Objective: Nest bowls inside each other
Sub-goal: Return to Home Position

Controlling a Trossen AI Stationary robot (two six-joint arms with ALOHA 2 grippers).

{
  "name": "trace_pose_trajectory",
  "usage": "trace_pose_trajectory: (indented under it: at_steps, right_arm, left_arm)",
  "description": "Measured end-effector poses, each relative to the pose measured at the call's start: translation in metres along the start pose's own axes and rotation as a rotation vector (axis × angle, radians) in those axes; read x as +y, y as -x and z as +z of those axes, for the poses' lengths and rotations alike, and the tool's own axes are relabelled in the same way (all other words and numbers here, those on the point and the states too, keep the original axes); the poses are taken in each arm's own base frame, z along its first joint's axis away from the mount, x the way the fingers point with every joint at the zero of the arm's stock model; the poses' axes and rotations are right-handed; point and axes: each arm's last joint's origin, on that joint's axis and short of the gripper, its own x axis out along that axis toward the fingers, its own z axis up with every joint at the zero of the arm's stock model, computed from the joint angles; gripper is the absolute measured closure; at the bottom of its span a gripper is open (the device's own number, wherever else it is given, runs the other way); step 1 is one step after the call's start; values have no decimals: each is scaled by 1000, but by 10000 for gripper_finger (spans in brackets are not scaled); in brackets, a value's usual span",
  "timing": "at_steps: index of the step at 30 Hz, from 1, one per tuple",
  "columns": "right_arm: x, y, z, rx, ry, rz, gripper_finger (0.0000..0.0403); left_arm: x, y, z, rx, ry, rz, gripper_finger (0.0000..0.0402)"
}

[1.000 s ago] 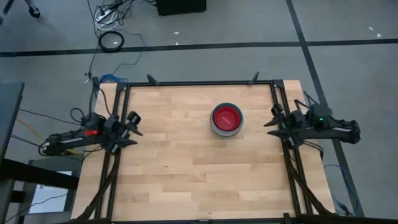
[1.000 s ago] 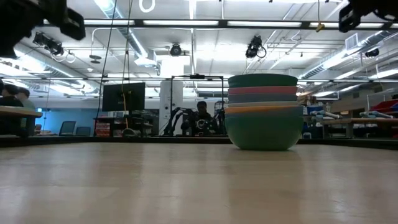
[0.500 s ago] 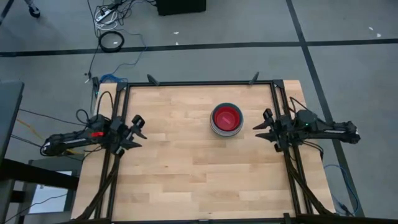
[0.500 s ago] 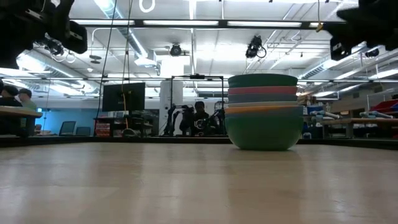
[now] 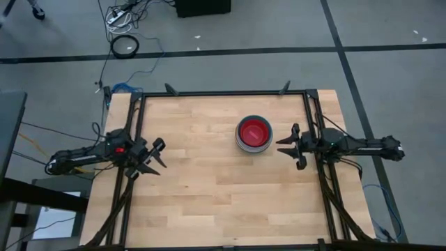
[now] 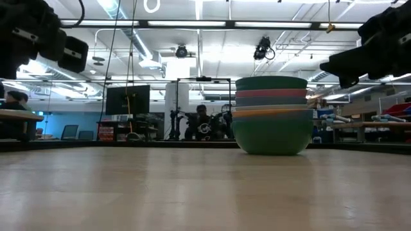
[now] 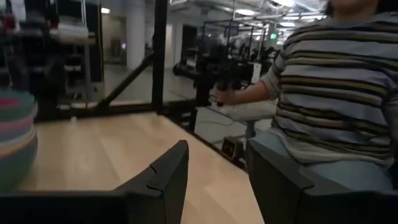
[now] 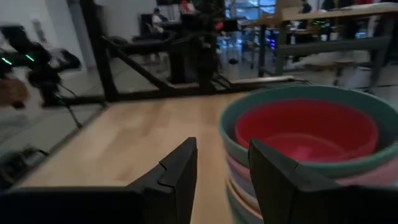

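The bowls stand as one nested stack [image 5: 254, 134] on the wooden table, right of centre toward the far edge, resting on its large teal bottom bowl [image 6: 272, 136]. A red bowl [image 8: 308, 130] lies innermost at the top. My right gripper [image 5: 293, 146] hovers open just right of the stack, level, touching nothing. In its wrist view the stack [image 8: 298, 155] sits close ahead of its fingers [image 8: 221, 165]. My left gripper [image 5: 155, 155] hovers open at the table's left edge, far from the stack [image 7: 13, 140], with nothing between its fingers [image 7: 214, 180].
A black frame [image 5: 223, 93] runs along the table's far, left and right edges. A person in a striped shirt [image 7: 336, 93] stands beyond the table in the left wrist view. Bare wood [image 5: 223, 202] spreads across the near half.
My right gripper has come down and moved toward the stack from the table's right edge. My left gripper has sunk a little and turned, shifting slightly toward the near edge. The stack has stayed put.
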Motion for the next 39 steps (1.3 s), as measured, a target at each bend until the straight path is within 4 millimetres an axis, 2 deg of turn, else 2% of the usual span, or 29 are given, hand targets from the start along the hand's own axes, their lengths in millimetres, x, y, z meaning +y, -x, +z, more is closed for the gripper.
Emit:
trace_pose_trajectory:
  at_steps: [6,21,24,31,34,39]
  right_arm:
    - [-3,0,0,1,33,-73,268]
    - [-4,0,0,0,-5,-77,268]
    - [-4,0,0,1,-1,-77,268]
    - [-4,0,0,1,-5,-77,268]
    - [-3,0,0,1,-42,-72,268]
    - [-3,0,0,0,-72,-71,268]
  left_arm:
    - [1,0,-5,38,-6,12,234]
    - [2,0,-5,39,-113,47,234]
    - [6,0,-4,31,-152,195,234]
    - [22,9,-7,45,-139,794,234]
    - [23,10,-7,48,-137,845,234]
    - [22,8,-8,56,-137,780,234]
